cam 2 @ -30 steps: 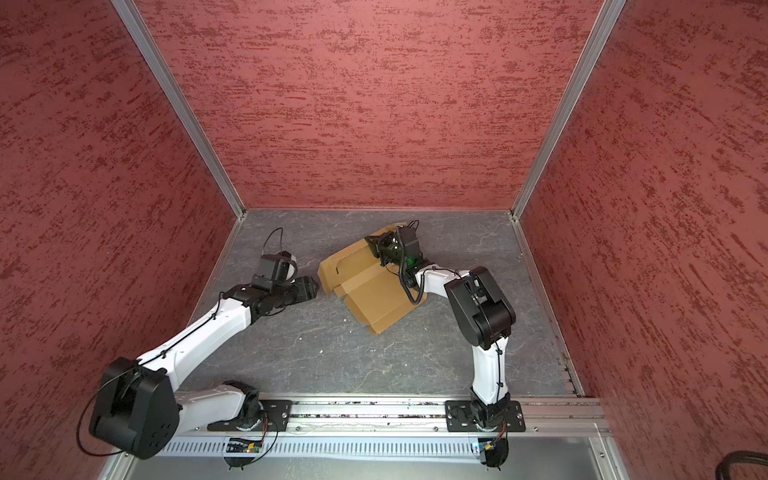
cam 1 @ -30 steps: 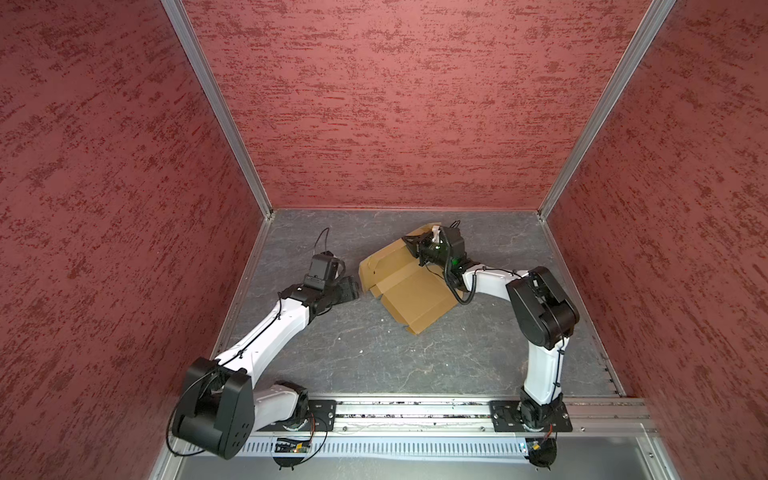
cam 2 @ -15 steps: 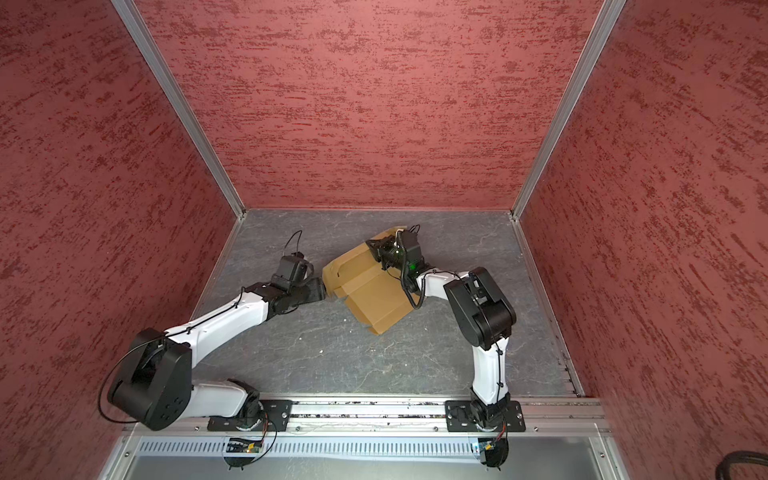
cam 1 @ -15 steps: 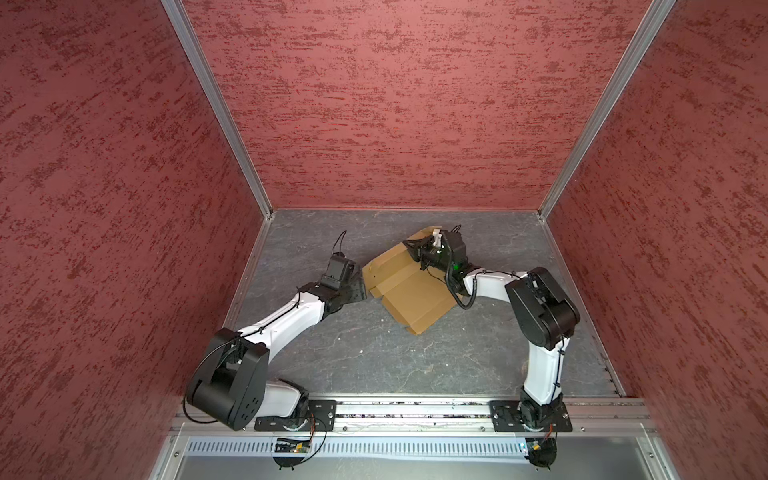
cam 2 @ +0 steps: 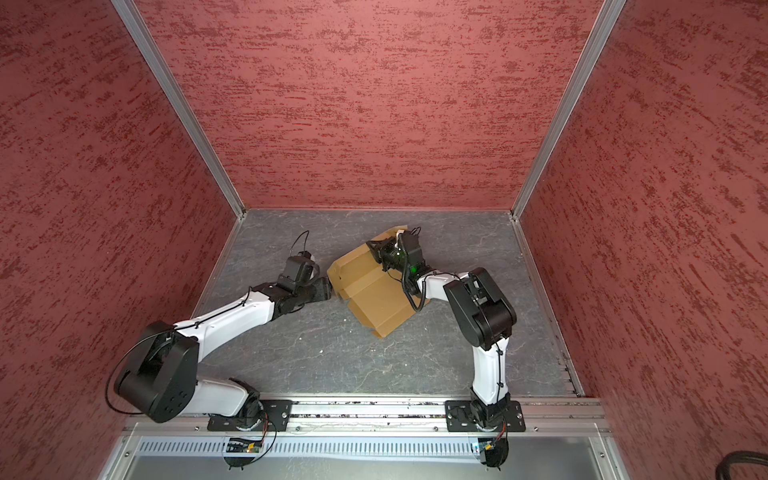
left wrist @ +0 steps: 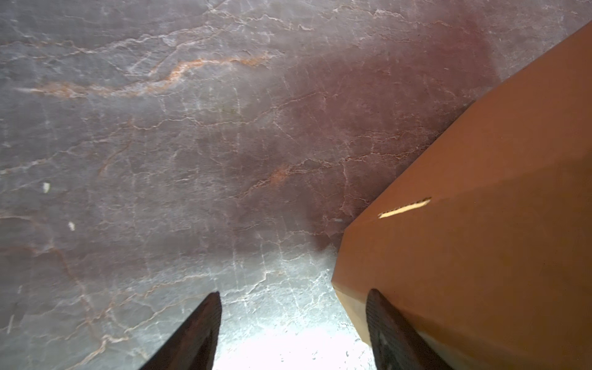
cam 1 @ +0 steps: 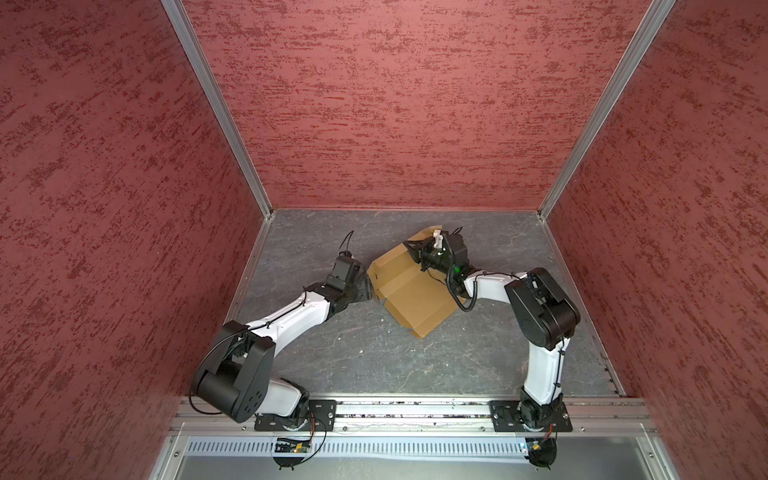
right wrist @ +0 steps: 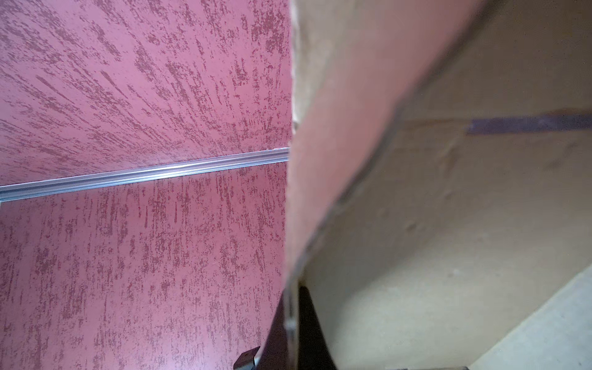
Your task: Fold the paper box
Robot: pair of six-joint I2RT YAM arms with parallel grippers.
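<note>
The paper box (cam 1: 409,291) (cam 2: 374,293) is a tan cardboard sheet, partly folded, lying on the grey stone-patterned floor mid-back. My right gripper (cam 1: 412,250) (cam 2: 372,249) is shut on a raised flap at the box's far edge. The right wrist view shows that flap's thin edge (right wrist: 339,160) pinched between the dark fingers (right wrist: 307,320). My left gripper (cam 1: 371,289) (cam 2: 330,286) is low at the box's left corner and open. In the left wrist view one finger (left wrist: 384,323) lies against the box corner (left wrist: 480,224). The other finger (left wrist: 205,320) is over bare floor.
Red textured walls with aluminium corner posts (cam 1: 216,108) (cam 1: 598,108) enclose the floor on three sides. A metal rail (cam 1: 411,409) with both arm bases runs along the front. Small white crumbs (cam 1: 360,351) lie on the floor in front of the box.
My left arm has moved slightly right and down, keeping its gripper beside the box's left corner. The right gripper keeps its hold and the flap has shifted slightly.
</note>
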